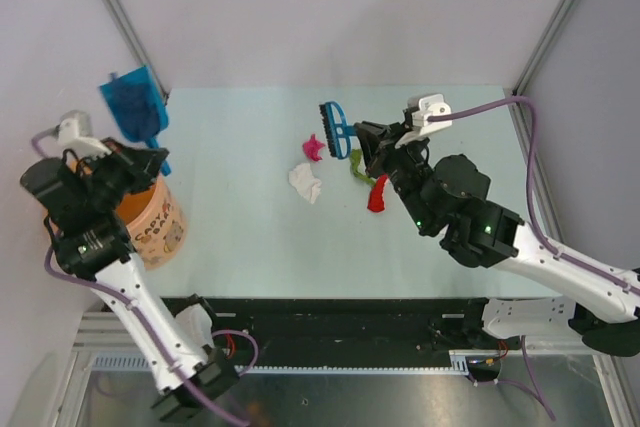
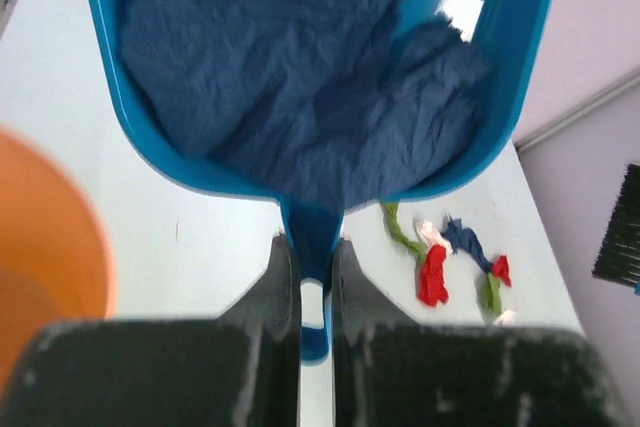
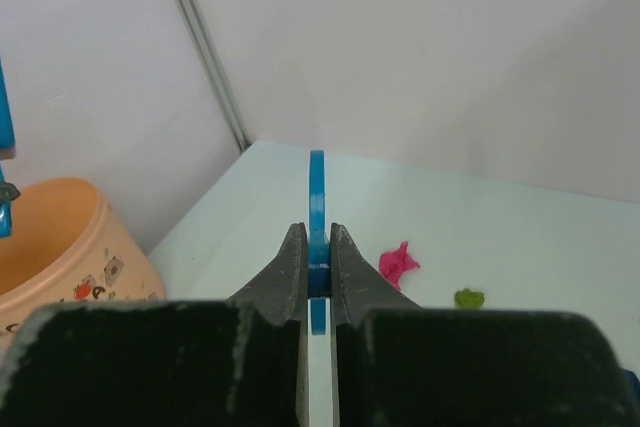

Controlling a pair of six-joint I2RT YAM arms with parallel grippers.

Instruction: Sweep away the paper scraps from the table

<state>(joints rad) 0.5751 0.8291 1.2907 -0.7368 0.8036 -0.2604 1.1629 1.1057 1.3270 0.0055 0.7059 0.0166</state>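
Observation:
My left gripper (image 1: 148, 159) (image 2: 314, 247) is shut on the handle of the blue dustpan (image 1: 133, 102) (image 2: 480, 137). It holds the pan tilted up at the far left, above the orange bucket. A large dark blue crumpled paper (image 2: 290, 57) lies in the pan. My right gripper (image 1: 366, 137) (image 3: 317, 237) is shut on the blue hand brush (image 1: 335, 129) (image 3: 317, 197) over the table (image 1: 230, 197). Below the brush lie a pink scrap (image 1: 313, 148) (image 3: 398, 264), a white scrap (image 1: 305, 183), a green scrap (image 1: 357, 165) (image 3: 469, 298) and a red scrap (image 1: 377, 193) (image 2: 433, 275).
An orange patterned bucket (image 1: 152, 219) (image 3: 60, 237) stands at the table's left edge under the left arm. Grey walls with metal rails close the back and sides. A black rail strip (image 1: 350, 322) runs along the near edge.

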